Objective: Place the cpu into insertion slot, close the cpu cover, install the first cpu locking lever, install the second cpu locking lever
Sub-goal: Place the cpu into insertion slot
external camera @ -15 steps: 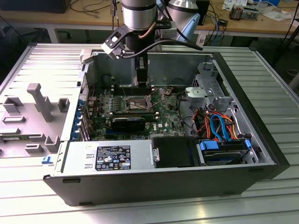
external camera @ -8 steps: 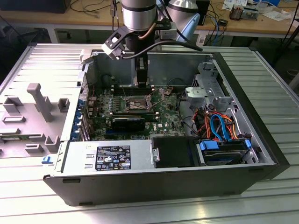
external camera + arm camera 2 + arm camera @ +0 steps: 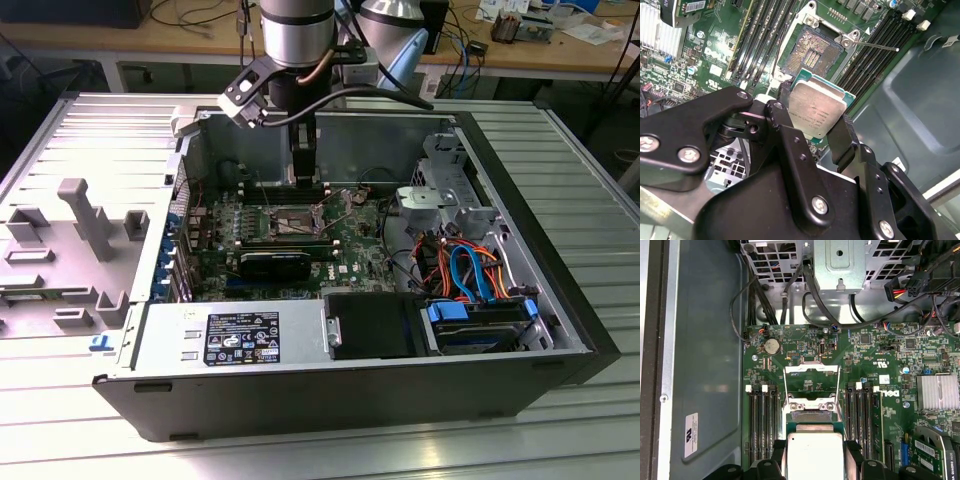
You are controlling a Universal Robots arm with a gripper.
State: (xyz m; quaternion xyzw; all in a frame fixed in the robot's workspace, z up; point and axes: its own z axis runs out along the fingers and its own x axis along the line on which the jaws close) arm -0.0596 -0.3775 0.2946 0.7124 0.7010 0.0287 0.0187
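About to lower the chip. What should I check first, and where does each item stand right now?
1. gripper shut on the cpu by its edges: ok.
2. insertion slot bare, nothing lying in it: ok.
3. cpu cover flipped up off the slot: ok.
4. One locking lever swung free: ok.
5. Other lever free: cannot tell.
6. cpu squared over the slot: cannot tell.

- Table [image 3: 590, 190]: ribbed light-metal top.
- PC case [image 3: 330, 400]: black, open-sided, lying flat, mid-table.
- Fixture plate [image 3: 40, 300]: grey, w/ raised grey blocks, flat on table, just beside case at the exterior view's left.
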